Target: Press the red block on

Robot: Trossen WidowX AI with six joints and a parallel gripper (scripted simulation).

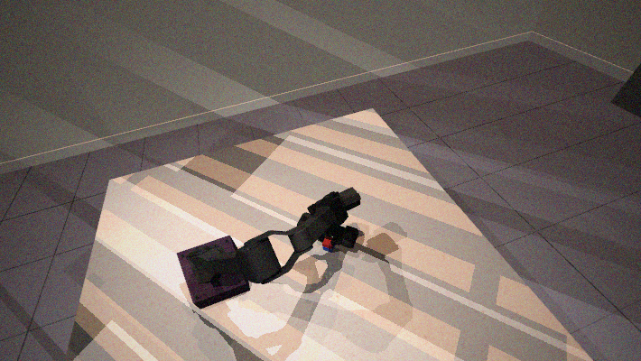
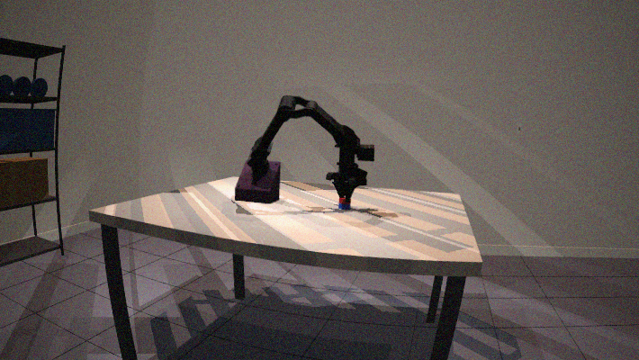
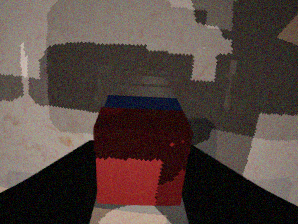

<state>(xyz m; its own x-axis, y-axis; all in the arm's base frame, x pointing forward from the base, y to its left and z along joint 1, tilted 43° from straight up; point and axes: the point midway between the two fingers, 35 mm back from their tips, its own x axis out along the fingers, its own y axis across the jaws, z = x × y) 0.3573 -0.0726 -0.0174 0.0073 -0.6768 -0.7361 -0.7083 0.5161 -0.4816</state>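
Arched up from a purple base (image 1: 219,296) (image 2: 257,196) in a high bend of the arm (image 1: 262,261) (image 2: 323,119), then turned down at the wrist to point the gripper (image 1: 329,239) (image 2: 345,199) (image 3: 140,153) at the table (image 1: 406,298) (image 2: 288,252), low above the top. Closed on the red block (image 1: 327,243) (image 2: 342,200) (image 3: 129,181), with a black finger against either side. Directly below the fingertips and under the red block, in line with it: the blue block (image 1: 328,249) (image 2: 345,206) (image 3: 144,103), resting on the table. Seemingly touching between blocks, but impossible to tell whether clicked fully together. Not let go of the red block.
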